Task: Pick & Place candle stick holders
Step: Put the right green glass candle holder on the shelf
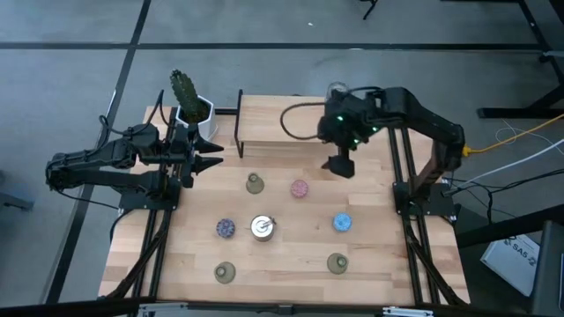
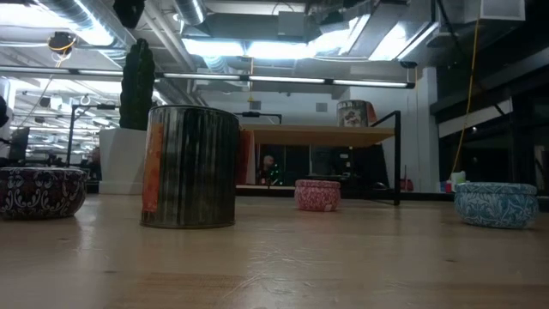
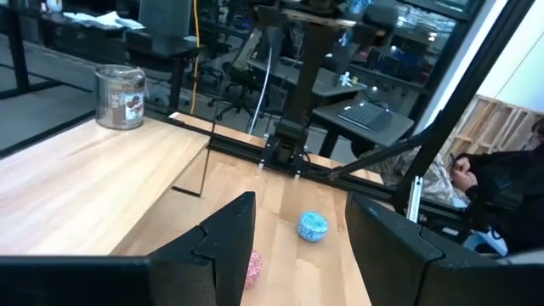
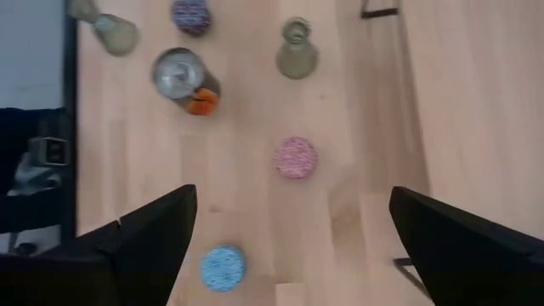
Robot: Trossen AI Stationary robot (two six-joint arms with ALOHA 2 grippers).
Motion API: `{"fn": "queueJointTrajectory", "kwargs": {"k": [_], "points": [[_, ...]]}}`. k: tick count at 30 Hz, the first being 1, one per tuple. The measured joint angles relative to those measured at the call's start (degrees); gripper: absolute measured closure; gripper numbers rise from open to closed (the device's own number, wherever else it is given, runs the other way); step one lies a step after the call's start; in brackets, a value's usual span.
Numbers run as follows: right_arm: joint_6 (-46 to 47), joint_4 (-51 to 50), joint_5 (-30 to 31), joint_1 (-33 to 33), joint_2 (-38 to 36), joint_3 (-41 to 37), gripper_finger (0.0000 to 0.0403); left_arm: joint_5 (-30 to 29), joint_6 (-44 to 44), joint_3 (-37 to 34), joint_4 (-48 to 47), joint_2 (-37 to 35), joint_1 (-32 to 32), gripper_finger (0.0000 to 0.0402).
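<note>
Silvery metal is glinting at the middle of the wooden table [image 1: 291,264], where a shiny cup [image 1: 262,227] is standing. Around that cup, the pink holder [image 1: 300,188], blue holder [image 1: 342,223], dark speckled holder [image 1: 226,228] and three olive-green holders [image 1: 255,184] are sitting apart. Beyond the pink holder, the right gripper [image 1: 339,165] is hovering spread wide, holding nothing. Well away from the cup, the left gripper [image 1: 211,154] is hanging partly spread, empty, beside the cactus pot [image 1: 196,113].

Printed text on the white box beside the table, and a label on the container on the raised shelf.
</note>
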Motion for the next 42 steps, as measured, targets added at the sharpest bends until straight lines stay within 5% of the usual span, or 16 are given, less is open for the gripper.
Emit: {"fn": "queueJointTrajectory", "kwargs": {"k": [30,42], "points": [[5.7,0.01,-0.03,21.68,-1.94,-0.06,0.0011,0.07,3.8,0.0,-0.02,0.01,0.0,0.0222],[8.78,0.0,1.54,24.21,-1.85,-11.92,0.0011,0.05,4.29,0.0,-0.02,-0.01,0.0,0.0222]]}}
